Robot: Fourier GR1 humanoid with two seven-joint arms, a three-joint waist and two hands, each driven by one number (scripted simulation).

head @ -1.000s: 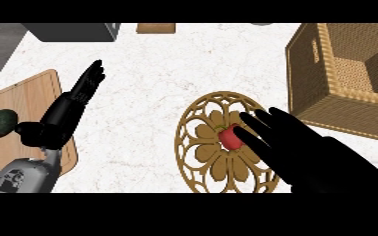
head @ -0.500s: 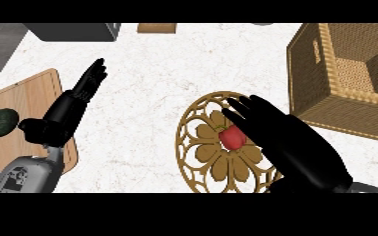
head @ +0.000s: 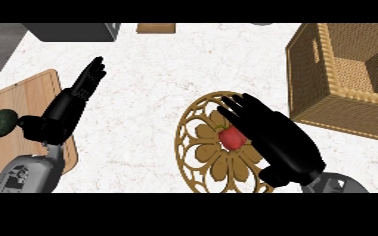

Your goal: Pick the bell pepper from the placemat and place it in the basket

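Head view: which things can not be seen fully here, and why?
- Bell pepper: its right side is hidden under the right hand.
- Placemat: right part covered by that hand, bottom cut off.
- Basket: cut off by the right edge.
- Dark green object: cut off at the left edge.

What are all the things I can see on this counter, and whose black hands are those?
Bell pepper: one, red, on the middle of the placemat, partly under the right hand.
Placemat: one, round, tan openwork, lower centre.
Basket: one, brown wicker, right side, nothing visible inside.
Cutting board: one, light wood, left edge.
Dark green item: one, on the cutting board, cut off by the edge; cannot tell what.
Grey box: one, top left.
Small wooden item: one, top centre, cut off.
Counter: one, white marbled.
Left hand: the robot's, black, open, resting at left.
Right hand: the robot's, black, open over the pepper.
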